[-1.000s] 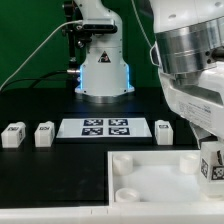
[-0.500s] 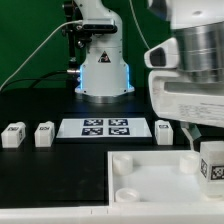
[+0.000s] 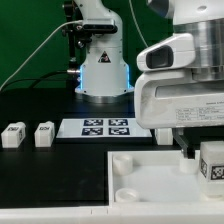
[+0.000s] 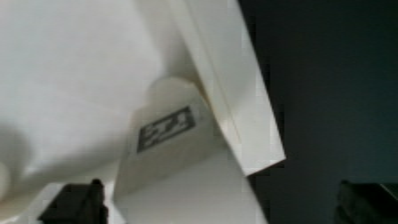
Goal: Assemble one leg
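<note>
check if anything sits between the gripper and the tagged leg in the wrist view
Nothing visible does. In the wrist view the leg lies ahead of the open gripper with no object between them. The white panel has an edge running close alongside the leg, which may crowd one finger. Whether the two touch cannot be told.

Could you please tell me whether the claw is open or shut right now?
Open. In the wrist view the claw shows its two fingertips far apart, gripping nothing.
</note>
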### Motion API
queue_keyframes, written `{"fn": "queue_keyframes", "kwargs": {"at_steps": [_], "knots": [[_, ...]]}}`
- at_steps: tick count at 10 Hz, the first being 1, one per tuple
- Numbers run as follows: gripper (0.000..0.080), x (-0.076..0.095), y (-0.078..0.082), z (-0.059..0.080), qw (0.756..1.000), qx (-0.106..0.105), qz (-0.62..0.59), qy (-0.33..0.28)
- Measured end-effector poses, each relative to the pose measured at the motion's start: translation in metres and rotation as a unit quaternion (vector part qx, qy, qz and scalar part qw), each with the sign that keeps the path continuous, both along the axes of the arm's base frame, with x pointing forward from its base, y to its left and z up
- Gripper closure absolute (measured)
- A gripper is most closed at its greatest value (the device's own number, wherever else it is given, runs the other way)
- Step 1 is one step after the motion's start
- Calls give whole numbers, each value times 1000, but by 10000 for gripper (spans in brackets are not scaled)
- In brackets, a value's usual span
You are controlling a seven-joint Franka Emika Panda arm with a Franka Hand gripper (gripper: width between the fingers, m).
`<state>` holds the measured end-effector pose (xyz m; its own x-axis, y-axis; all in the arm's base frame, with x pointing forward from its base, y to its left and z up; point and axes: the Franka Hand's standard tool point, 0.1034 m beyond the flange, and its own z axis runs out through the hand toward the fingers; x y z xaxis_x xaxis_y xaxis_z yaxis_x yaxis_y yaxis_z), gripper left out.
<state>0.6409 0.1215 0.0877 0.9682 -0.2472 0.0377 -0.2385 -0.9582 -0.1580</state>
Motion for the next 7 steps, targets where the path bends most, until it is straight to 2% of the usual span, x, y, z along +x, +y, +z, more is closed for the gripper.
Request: {"fn": "queue_keyframes", "kwargs": {"at_steps": [2,3,4,5,6,7], "knots": [[150,4,-10,1,995,-9,97,-21],[150,4,-10,1,996,-7,88,-19],[248,4,-9,1,996,-7,89,-20],[388,4,-9,1,996,-7,89,-20],[388,4,-9,1,997,-6,80,-18],[511,4,-10,1,997,-5,69,-17]]}}
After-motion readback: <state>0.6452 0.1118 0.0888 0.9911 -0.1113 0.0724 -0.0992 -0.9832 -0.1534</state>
